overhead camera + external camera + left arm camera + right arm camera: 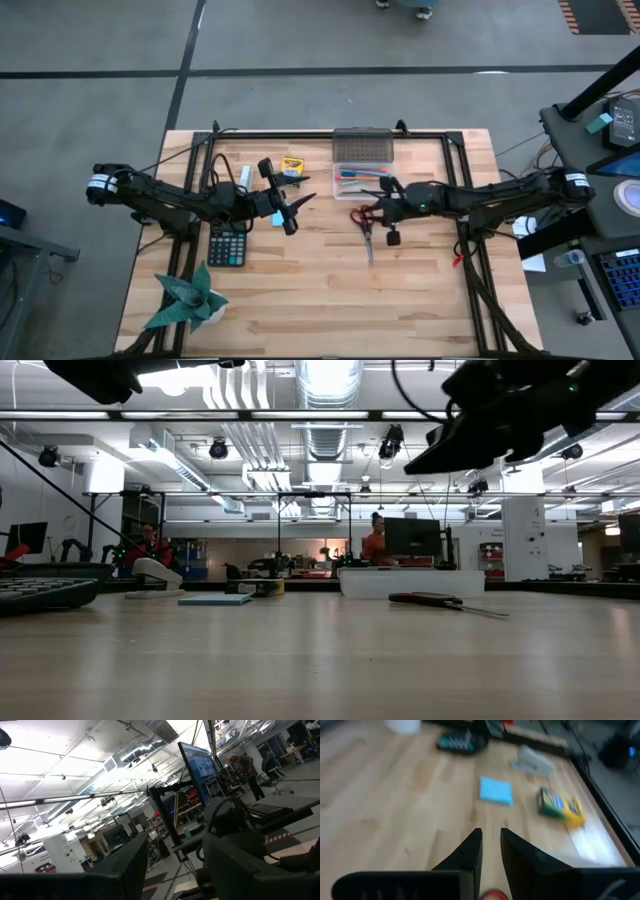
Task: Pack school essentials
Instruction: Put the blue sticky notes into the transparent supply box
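Note:
The red-handled scissors [367, 232] lie flat on the table's middle [435, 598]. My right gripper [374, 212] hovers over their handles, well above the wood, pointing toward the table's left. Its fingers [491, 840] are open only by a narrow gap, and a bit of red shows below them. The light-blue note pad [496, 790] and the yellow-green crayon box [560, 806] lie beyond. Pens lie in a clear box [365, 160] at the far edge. My left gripper [288, 200] is raised near the note pad [277, 218], open and empty [175, 865], aimed into the room.
A black calculator [227, 245] sits under the left arm, and a green potted plant [190, 300] stands at the near left corner. A white stapler-like object [535, 761] lies by the far left. A black frame rail [330, 133] runs along the table's far edge. People sit in the room behind.

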Action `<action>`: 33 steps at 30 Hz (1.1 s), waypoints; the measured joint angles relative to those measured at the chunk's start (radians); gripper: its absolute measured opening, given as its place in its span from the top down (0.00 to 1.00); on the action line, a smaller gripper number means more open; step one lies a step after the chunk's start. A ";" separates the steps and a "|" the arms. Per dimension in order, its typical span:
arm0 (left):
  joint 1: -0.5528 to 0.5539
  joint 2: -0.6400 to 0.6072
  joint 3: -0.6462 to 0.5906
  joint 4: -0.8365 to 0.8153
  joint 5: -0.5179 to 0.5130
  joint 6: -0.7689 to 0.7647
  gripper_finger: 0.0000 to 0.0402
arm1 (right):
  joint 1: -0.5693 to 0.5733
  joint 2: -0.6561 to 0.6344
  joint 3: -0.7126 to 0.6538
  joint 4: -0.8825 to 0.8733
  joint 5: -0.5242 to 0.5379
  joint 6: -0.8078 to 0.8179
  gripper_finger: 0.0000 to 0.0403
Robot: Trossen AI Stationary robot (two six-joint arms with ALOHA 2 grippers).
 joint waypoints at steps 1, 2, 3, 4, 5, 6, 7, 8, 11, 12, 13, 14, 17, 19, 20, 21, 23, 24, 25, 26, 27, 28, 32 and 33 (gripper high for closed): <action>0.000 0.000 0.000 0.000 0.000 -0.004 0.57 | 0.000 -0.020 -0.025 0.034 -0.015 -0.010 0.86; 0.000 0.000 0.000 0.000 0.000 -0.014 0.57 | 0.000 -0.042 -0.046 0.055 -0.023 -0.019 0.87; 0.000 0.000 0.000 0.000 0.000 -0.030 0.57 | 0.000 -0.066 -0.065 0.068 -0.025 -0.023 0.87; 0.000 0.000 0.000 0.000 0.000 -0.050 0.57 | 0.000 -0.091 -0.083 0.082 -0.025 -0.027 0.87; 0.000 0.000 0.000 0.000 0.000 -0.068 0.57 | 0.000 -0.115 -0.098 0.090 -0.025 -0.028 0.87; 0.000 0.000 0.000 0.000 0.000 -0.085 0.57 | 0.000 -0.140 -0.113 0.092 -0.025 -0.029 0.87; 0.000 0.000 0.000 0.000 0.000 -0.103 0.57 | 0.000 -0.164 -0.128 0.092 -0.025 -0.029 0.87; 0.000 0.000 0.000 0.000 0.000 -0.111 0.57 | 0.000 -0.186 -0.141 0.094 -0.025 -0.030 0.87; 0.000 0.000 0.000 -0.014 0.000 -0.186 0.57 | 0.000 -0.255 -0.199 0.137 -0.025 -0.037 0.87; 0.000 0.000 0.000 -0.025 0.000 -0.223 0.57 | 0.000 -0.278 -0.218 0.154 -0.025 -0.036 0.87; 0.000 0.000 0.000 -0.040 -0.001 -0.263 0.57 | 0.000 -0.297 -0.238 0.173 -0.025 -0.035 0.87; 0.000 0.001 0.000 -0.051 -0.005 -0.306 0.57 | 0.000 -0.315 -0.257 0.191 -0.025 -0.034 0.87; -0.001 0.027 0.005 -0.071 -0.098 -0.457 0.57 | 0.000 -0.363 -0.305 0.229 -0.025 -0.047 0.87; 0.000 0.049 0.019 -0.117 -0.198 -0.559 0.57 | 0.000 -0.389 -0.321 0.243 -0.025 -0.054 0.87; 0.000 0.060 0.030 -0.158 -0.242 -0.598 0.57 | 0.000 -0.404 -0.324 0.242 -0.025 -0.054 0.87; 0.000 0.068 0.039 -0.208 -0.285 -0.637 0.57 | 0.000 -0.415 -0.325 0.244 -0.025 -0.054 0.87; 0.001 0.089 0.075 -0.323 -0.336 -0.715 0.57 | 0.000 -0.435 -0.324 0.248 -0.025 -0.054 0.87; 0.006 0.097 0.100 -0.383 -0.348 -0.745 0.57 | 0.000 -0.445 -0.324 0.241 -0.025 -0.054 0.87; 0.011 0.102 0.127 -0.447 -0.354 -0.767 0.57 | 0.000 -0.450 -0.324 0.240 -0.025 -0.054 0.87; 0.018 0.108 0.158 -0.511 -0.359 -0.794 0.57 | 0.000 -0.455 -0.324 0.238 -0.025 -0.055 0.87; 0.029 0.117 0.193 -0.564 -0.361 -0.825 0.57 | 0.000 -0.461 -0.324 0.232 -0.025 -0.054 0.87; 0.038 0.125 0.227 -0.623 -0.361 -0.853 0.57 | 0.000 -0.463 -0.324 0.231 -0.025 -0.054 0.87; 0.060 0.168 0.353 -0.894 -0.363 -0.952 0.57 | 0.000 -0.466 -0.324 0.223 -0.025 -0.054 0.87; 0.064 0.177 0.382 -0.966 -0.362 -0.980 0.57 | 0.000 -0.466 -0.324 0.223 -0.025 -0.054 0.87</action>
